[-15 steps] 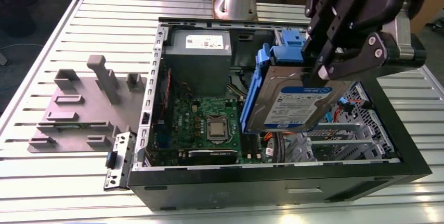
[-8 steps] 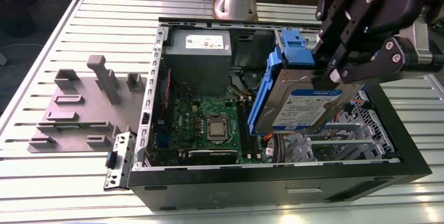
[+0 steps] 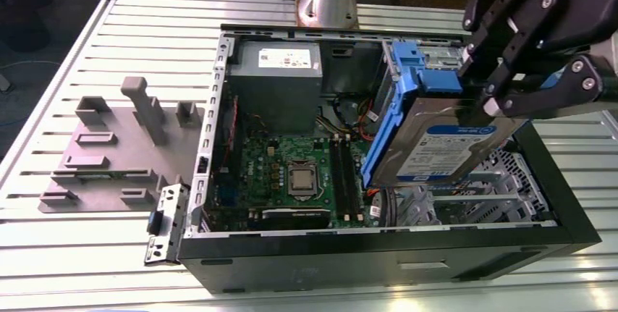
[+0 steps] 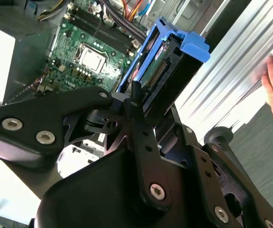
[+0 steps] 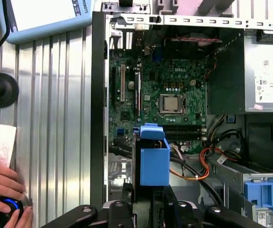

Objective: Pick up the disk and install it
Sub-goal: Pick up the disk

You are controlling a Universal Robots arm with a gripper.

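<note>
The disk point(image 3: 439, 145), a silver drive with a blue-and-white label in a blue plastic carrier, hangs on edge and tilted above the open computer case point(image 3: 386, 243), over its right half in the exterior view. My gripper point(image 3: 488, 106) is shut on the disk's upper end from above. In the second wrist view the disk point(image 4: 170, 61) sticks out beyond my gripper point(image 4: 143, 102), connector edge showing. In the first wrist view the disk's blue carrier point(image 5: 153, 156) rises from my gripper point(image 5: 151, 202) in front of the motherboard point(image 5: 170, 99).
Inside the case lie the motherboard point(image 3: 289, 174), a grey power-supply box point(image 3: 275, 73) and a drive bay with another blue tab point(image 3: 425, 55). A grey fixture plate point(image 3: 106, 153) sits on the table at the exterior view's left. A person's hand point(image 5: 1, 190) rests on a button device beside the case.
</note>
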